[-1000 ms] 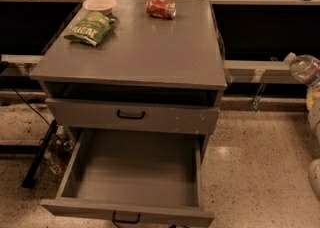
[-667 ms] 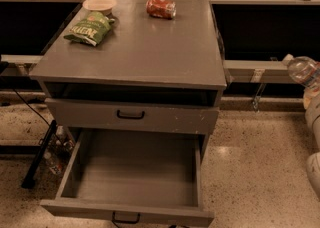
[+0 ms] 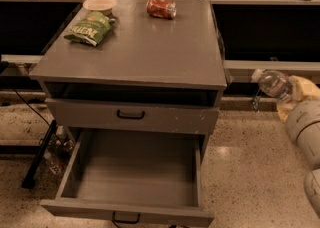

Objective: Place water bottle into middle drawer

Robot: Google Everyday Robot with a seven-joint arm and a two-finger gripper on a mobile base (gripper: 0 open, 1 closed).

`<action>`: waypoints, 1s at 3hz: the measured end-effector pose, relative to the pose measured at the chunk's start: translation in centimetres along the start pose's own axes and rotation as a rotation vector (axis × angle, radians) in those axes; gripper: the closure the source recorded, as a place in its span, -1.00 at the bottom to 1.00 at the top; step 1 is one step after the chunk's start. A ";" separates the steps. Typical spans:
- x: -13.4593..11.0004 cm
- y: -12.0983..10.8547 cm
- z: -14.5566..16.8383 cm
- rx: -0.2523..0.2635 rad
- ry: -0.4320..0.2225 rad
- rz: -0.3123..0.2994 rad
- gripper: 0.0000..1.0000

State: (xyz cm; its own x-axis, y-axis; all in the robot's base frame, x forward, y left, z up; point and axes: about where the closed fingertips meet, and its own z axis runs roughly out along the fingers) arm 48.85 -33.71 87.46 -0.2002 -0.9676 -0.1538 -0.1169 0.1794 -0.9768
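Note:
The water bottle (image 3: 270, 82), clear with a white cap, hangs tilted in the air at the right of the grey cabinet, cap pointing left toward it. My gripper (image 3: 290, 93) is shut on the bottle's lower end, its tan fingers (image 3: 303, 88) wrapped around it, and the pale arm (image 3: 306, 124) runs off the right edge below. The middle drawer (image 3: 125, 209) is pulled fully out at the bottom of the cabinet. It is a plain grey tray with nothing in it and a black handle on its front. The bottle is right of the drawer and well above it.
On the cabinet top (image 3: 150, 52) lie a green chip bag (image 3: 90, 28), a small bowl (image 3: 100, 5) and a red crushed can (image 3: 161, 8). The drawer above (image 3: 131, 115) is shut. Black cables and a stand leg (image 3: 37, 159) lie on the floor at the left.
The gripper has carried the water bottle left and a little down, closer to the cabinet's right side. The cabinet and the things on top have not moved.

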 end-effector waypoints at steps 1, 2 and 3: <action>-2.4 2.1 -0.6 -0.069 -0.091 0.003 1.00; -0.9 3.2 1.6 -0.113 -0.052 0.020 1.00; -0.2 3.8 2.8 -0.135 -0.033 0.028 1.00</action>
State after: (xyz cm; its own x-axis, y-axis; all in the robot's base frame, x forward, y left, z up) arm 51.14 -33.28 83.35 -0.1730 -0.9668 -0.1879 -0.2420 0.2267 -0.9434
